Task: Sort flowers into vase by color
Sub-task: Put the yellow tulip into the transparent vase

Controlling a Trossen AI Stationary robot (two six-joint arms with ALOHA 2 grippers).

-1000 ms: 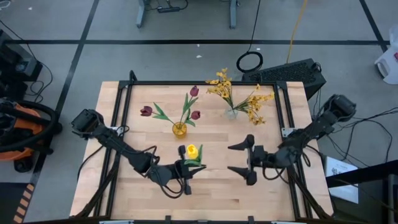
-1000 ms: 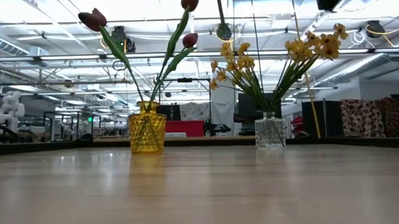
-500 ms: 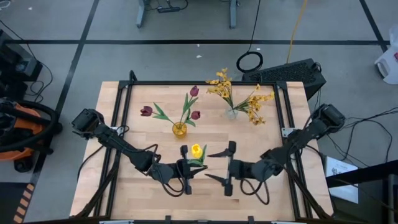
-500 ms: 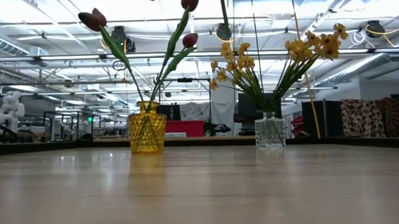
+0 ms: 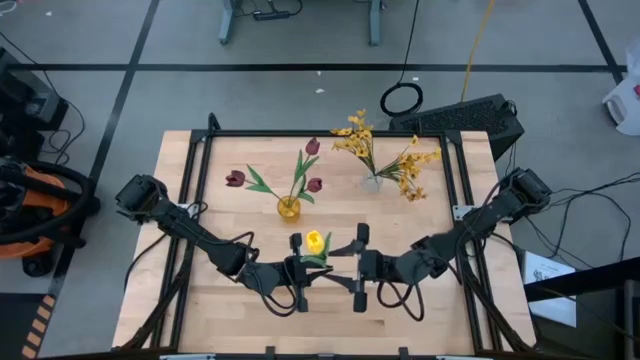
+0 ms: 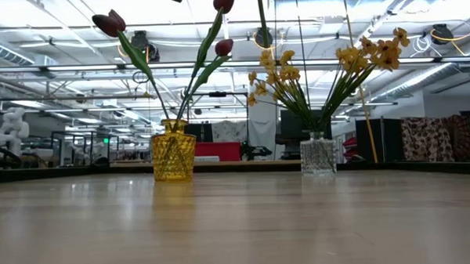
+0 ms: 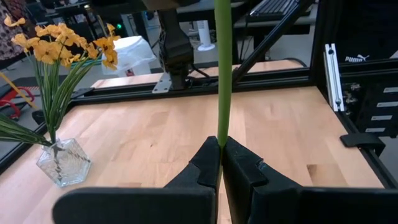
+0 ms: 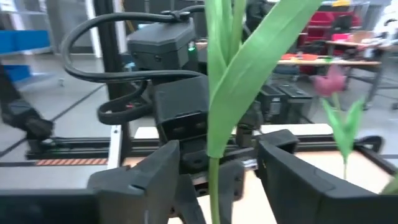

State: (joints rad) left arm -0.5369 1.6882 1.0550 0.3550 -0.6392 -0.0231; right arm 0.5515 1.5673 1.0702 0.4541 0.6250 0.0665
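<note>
The word "PUMA" shows just right of a pale upright rail (image 7: 336, 68) in the left wrist view.

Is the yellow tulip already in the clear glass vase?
No. The yellow tulip is held upright above the table by the left gripper, apart from the clear glass vase.

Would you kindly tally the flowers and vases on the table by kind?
Dark red tulips: 3
Yellow tulip: 1
Bunch of small yellow blossoms: 1
Yellow vase: 1
Clear vase: 1
Total: 7
</note>
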